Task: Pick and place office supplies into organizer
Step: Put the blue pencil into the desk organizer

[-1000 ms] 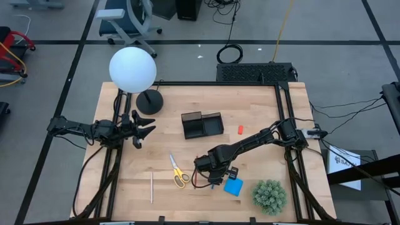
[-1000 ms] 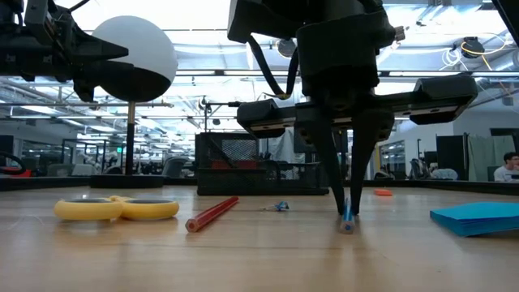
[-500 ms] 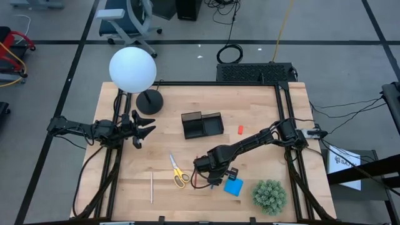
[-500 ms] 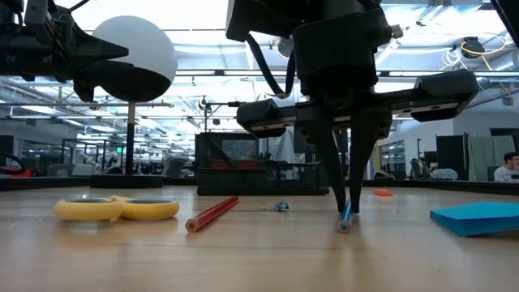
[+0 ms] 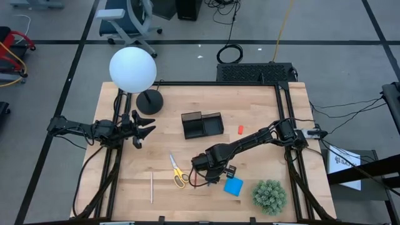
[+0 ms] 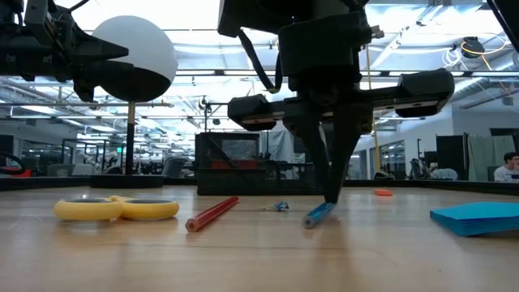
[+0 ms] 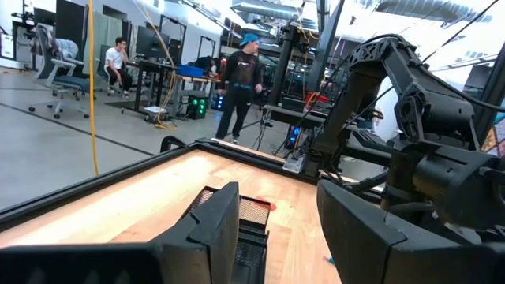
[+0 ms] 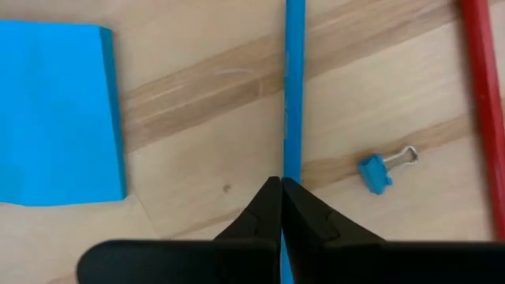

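Note:
My right gripper (image 5: 210,177) points down near the table's front middle and is shut on a thin blue pen (image 6: 318,215), between the yellow-handled scissors (image 5: 179,172) and the blue notepad (image 5: 233,187). A red pencil (image 6: 212,214) and a small blue binder clip (image 8: 377,172) lie flat beside the pen. The black organizer (image 5: 202,124) stands at the table's middle, with a tiny red eraser (image 5: 240,130) to its right. A pale pencil (image 5: 151,187) lies near the front left. My left gripper (image 5: 147,128) is open and empty, above the table's left side. My right gripper pinches the blue pen's shaft (image 8: 293,170) between its two shut fingers (image 6: 332,193). The fingers come from above, pointing down, one on each long side of the pen. The pen slants down from the fingertips, and its near end (image 6: 310,221) is on the table.
A green spiky plant ball (image 5: 269,195) sits at the front right corner. A lamp with a round black base (image 5: 150,102) and a white globe (image 5: 132,69) stands at the far left. People show in the room beyond the table in the left wrist view.
My right gripper has gone a little toward the table's left edge with the blue pen. The pen, seen end-on under the fingers a second ago, now slants out toward the near left from the fingertips.

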